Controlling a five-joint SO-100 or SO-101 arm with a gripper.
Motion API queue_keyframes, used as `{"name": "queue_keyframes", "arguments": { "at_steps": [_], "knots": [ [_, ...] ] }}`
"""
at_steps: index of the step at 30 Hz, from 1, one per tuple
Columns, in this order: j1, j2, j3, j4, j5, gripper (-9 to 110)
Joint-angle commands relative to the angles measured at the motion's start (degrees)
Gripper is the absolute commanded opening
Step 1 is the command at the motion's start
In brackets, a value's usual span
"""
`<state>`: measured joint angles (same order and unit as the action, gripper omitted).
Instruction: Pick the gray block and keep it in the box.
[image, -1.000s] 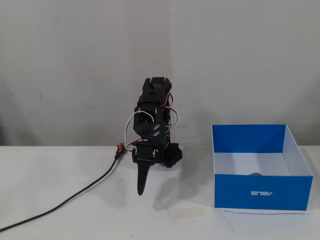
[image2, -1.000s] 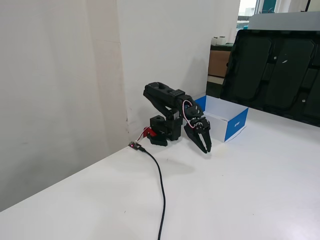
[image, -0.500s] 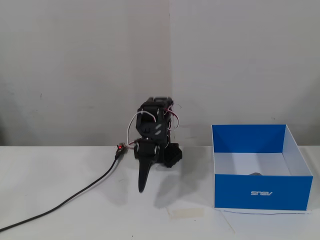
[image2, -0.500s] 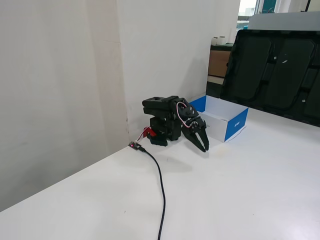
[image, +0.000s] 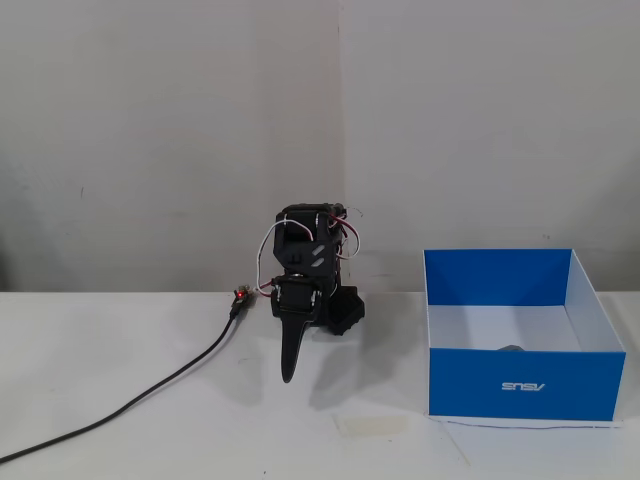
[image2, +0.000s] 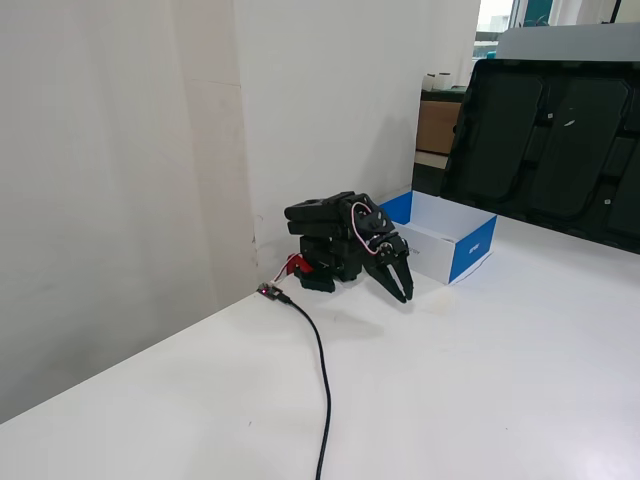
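The blue box (image: 524, 385) with its white interior stands on the table at the right in a fixed view, and behind the arm (image2: 470, 248) in the other. A small dark shape, the gray block (image: 511, 348), peeks above the front wall inside the box. The black arm is folded low over its base, left of the box. My gripper (image: 287, 376) points down at the table, shut with nothing in it. It also shows in the side-on fixed view (image2: 403, 296), well clear of the box.
A black cable (image: 150, 395) runs from a red-lit connector (image: 240, 295) near the arm's base to the front left. A pale strip of tape (image: 373, 425) lies on the table before the arm. A wall stands close behind. Large black cases (image2: 545, 140) stand beyond the table.
The arm has folded down lower over its base. The gripper stayed shut, pointing down, and the box with the block has not moved.
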<state>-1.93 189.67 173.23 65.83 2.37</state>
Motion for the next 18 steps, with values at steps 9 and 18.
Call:
{"name": "queue_keyframes", "arguments": {
  "at_steps": [9, 18],
  "knots": [
    [0.1, 6.8, 0.4, 0.3, 0.5, 0],
    [0.0, 6.8, 0.4, 0.3, 0.5, 0]
  ]
}}
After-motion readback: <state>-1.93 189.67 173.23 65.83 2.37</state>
